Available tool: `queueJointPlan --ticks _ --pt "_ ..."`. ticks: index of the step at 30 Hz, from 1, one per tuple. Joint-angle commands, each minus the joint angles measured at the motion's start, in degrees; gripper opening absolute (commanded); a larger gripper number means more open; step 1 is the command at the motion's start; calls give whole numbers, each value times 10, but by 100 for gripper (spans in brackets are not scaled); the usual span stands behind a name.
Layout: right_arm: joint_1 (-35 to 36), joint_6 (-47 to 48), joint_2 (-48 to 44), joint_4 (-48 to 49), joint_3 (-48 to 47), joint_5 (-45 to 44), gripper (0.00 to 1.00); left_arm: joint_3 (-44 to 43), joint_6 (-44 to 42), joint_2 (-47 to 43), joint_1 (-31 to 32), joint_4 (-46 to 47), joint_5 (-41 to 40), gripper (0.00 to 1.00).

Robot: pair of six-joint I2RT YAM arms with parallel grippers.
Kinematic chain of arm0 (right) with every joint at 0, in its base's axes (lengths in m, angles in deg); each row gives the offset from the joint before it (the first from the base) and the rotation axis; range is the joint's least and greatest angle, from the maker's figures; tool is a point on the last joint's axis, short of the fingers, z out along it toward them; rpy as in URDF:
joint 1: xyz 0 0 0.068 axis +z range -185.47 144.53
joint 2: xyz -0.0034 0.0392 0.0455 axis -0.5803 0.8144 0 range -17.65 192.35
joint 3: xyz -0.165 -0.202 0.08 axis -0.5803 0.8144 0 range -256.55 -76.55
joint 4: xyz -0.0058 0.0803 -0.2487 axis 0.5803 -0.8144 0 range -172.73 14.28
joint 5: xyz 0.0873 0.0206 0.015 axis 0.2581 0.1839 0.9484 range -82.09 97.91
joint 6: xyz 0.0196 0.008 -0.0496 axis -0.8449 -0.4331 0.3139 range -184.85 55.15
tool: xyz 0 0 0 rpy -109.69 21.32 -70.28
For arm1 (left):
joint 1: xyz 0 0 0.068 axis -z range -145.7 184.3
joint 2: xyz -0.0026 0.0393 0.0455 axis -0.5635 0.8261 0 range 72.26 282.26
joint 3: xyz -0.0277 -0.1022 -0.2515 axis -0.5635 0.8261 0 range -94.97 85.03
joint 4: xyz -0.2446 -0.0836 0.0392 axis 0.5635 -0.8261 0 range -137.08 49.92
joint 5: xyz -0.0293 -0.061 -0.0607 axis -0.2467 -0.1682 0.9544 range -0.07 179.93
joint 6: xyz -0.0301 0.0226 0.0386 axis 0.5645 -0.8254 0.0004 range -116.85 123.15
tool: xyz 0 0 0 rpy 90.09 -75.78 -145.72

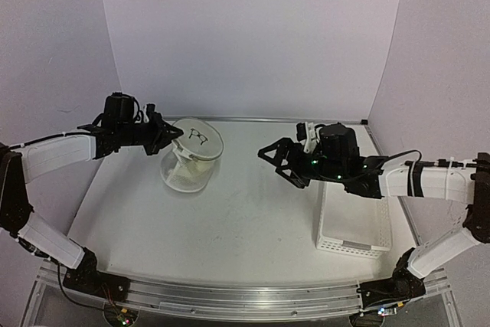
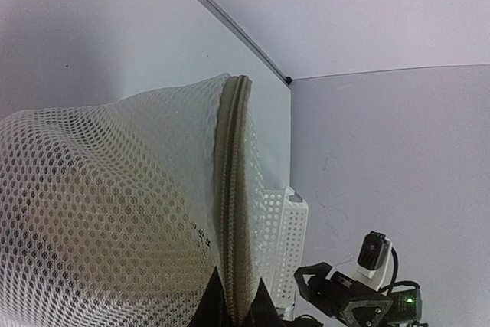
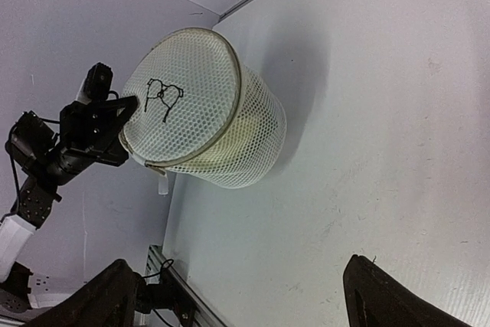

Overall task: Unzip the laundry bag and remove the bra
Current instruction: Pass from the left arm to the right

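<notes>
The laundry bag (image 1: pixel 193 160) is a round white mesh pouch with a black bra outline on its face, tilted up at the left back of the table. A pale bra (image 3: pixel 230 137) shows faintly through the mesh. My left gripper (image 1: pixel 173 142) is shut on the bag's zippered rim (image 2: pixel 233 189), with its fingertips (image 2: pixel 204 309) on either side of the zipper band. A small white pull tab (image 3: pixel 162 185) hangs below the rim. My right gripper (image 1: pixel 280 163) is open and empty, right of the bag and apart from it; the bag also shows in the right wrist view (image 3: pixel 200 109).
A white perforated plastic basket (image 1: pixel 352 223) stands at the right under the right arm and also shows in the left wrist view (image 2: pixel 285 241). White walls close the back and sides. A metal rail (image 1: pixel 230 300) runs along the near edge.
</notes>
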Motion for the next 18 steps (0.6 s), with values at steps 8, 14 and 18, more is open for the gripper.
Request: queueJointPlan --ticks 8,14,18 --pt "21 -158 93 182 -81 32 96 72 128 -93 17 195 10 0" --pt "33 -189 170 232 -158 70 95 109 176 -133 25 239 -6 0" --pt "42 -213 204 240 -198 80 93 130 201 -156 29 263 -16 0"
